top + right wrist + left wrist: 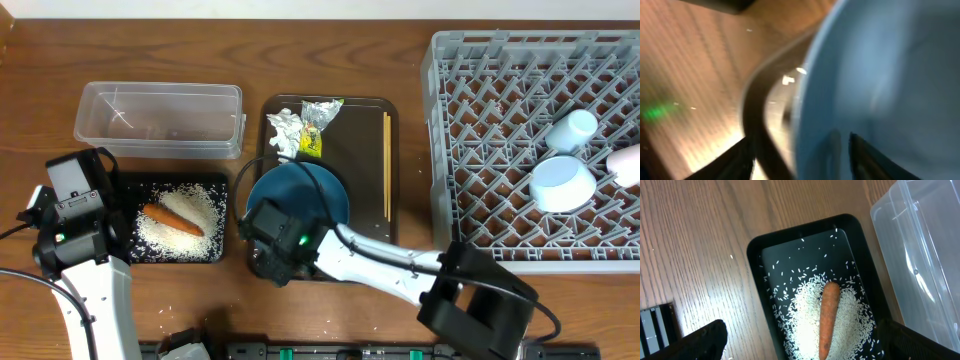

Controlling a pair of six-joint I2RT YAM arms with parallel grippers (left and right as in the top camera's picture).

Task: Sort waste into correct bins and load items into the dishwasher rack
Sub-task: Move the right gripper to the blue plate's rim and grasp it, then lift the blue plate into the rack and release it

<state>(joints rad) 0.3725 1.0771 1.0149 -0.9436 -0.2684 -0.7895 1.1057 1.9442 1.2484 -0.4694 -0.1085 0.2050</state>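
The large blue bowl (305,190) sits on the brown serving tray (370,115), with crumpled white paper (285,130), the foil wrapper (320,122) and the chopsticks (387,165). My right gripper (268,250) is at the bowl's front-left rim. In the blurred right wrist view its open fingers (800,157) straddle the bowl's rim (880,75). My left gripper (88,178) is open and empty (805,347) over the black tray (756,247). That tray holds rice (807,312) and the carrot (829,315). The clear tub (160,120) stands behind it.
The grey rack (470,150) fills the right side. It holds the white cup (572,128), the small light-blue bowl (560,183) and a pale pink item (626,165) at the edge. The clear tub's wall (920,245) lies close to the black tray.
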